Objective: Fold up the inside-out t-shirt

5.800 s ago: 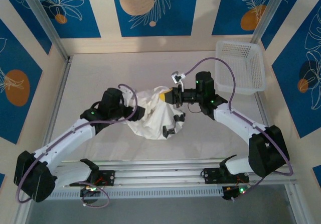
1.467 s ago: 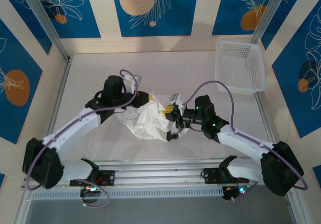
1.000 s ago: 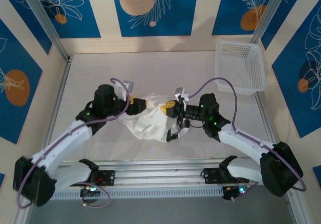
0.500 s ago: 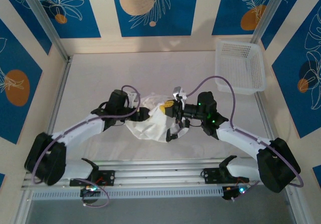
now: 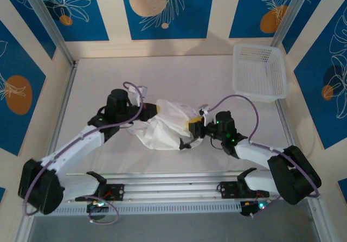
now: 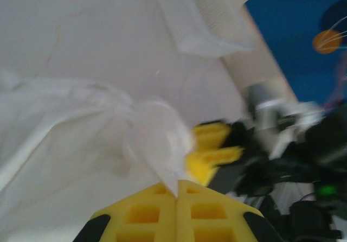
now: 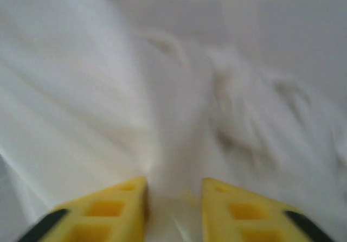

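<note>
The white t-shirt (image 5: 167,123) lies bunched in a wrinkled heap at the middle of the table. My left gripper (image 5: 153,110) sits at the heap's upper left edge. In the left wrist view it (image 6: 177,185) is shut, with a thin fold of the t-shirt (image 6: 81,139) pinched between its yellow fingers. My right gripper (image 5: 191,128) is at the heap's right edge. Its yellow jaws (image 7: 173,186) stand apart over the t-shirt (image 7: 108,90), with loose cloth lying in the gap. The right gripper's yellow fingers (image 6: 214,150) also show blurred just beyond the pinched fold.
A white lattice basket (image 5: 259,71) stands at the back right corner of the table, and its rim (image 6: 200,19) shows in the left wrist view. Metal frame rails run along the left, right and near edges. Purple cables arch over both arms.
My left gripper has closed on a fold at the shirt's upper left edge. My right gripper has opened and dropped lower and to the right. The heap has spread a little.
</note>
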Controlling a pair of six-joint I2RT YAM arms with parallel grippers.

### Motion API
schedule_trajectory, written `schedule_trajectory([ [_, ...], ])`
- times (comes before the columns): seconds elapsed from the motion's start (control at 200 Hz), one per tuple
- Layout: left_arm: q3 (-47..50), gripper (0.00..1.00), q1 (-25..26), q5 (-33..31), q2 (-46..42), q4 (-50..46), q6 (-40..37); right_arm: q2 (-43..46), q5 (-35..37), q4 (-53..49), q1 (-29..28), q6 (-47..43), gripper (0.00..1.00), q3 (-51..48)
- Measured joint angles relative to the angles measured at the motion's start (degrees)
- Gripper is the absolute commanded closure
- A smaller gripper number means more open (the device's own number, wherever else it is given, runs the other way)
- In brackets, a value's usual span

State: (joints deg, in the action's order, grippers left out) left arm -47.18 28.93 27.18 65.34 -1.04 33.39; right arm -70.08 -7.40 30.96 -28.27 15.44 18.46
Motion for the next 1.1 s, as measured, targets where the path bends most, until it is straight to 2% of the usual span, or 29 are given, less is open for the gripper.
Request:
schedule_trajectory([
  [0.08,-0.8,1.00,0.0,0.0,-2.3,-0.9,-1.2,1.6,0.9,-2.4,0.0,-0.6,0.55,-0.9],
  [0.195,-0.1,1.00,0.0,0.3,-1.4,-1.6,-2.0,8.7,1.2,-4.3,-0.9,-2.9,0.50,-0.5],
  [0.325,2.6,1.00,0.0,0.3,-0.7,-1.7,-2.0,13.2,0.7,-6.8,-4.2,-8.9,0.49,5.4],
  [0.455,3.3,1.00,0.0,0.4,-0.5,-1.8,-1.8,9.9,0.5,-8.5,-9.3,-14.4,0.44,15.3],
  [0.6,3.3,1.00,0.0,0.5,-0.5,-1.6,-1.8,0.1,2.9,-10.8,-14.9,-18.9,0.39,25.5],
  [0.715,3.3,1.00,0.0,0.3,-0.7,-1.7,-1.8,-6.9,4.8,-12.8,-16.9,-20.6,0.45,29.4],
  [0.9,3.5,1.00,-0.2,-0.2,-1.5,-3.1,-1.9,-9.9,10.6,-17.2,-16.9,-20.8,0.46,29.8],
  [1.015,3.5,1.00,-0.2,-0.2,-2.1,-3.1,-2.0,-9.9,14.0,-22.7,-14.6,-18.8,0.49,30.9],
  [1.1,3.5,1.00,-0.2,-0.2,-2.1,-3.1,-2.0,-8.5,14.6,-26.5,-11.4,-16.8,0.56,31.0],
])
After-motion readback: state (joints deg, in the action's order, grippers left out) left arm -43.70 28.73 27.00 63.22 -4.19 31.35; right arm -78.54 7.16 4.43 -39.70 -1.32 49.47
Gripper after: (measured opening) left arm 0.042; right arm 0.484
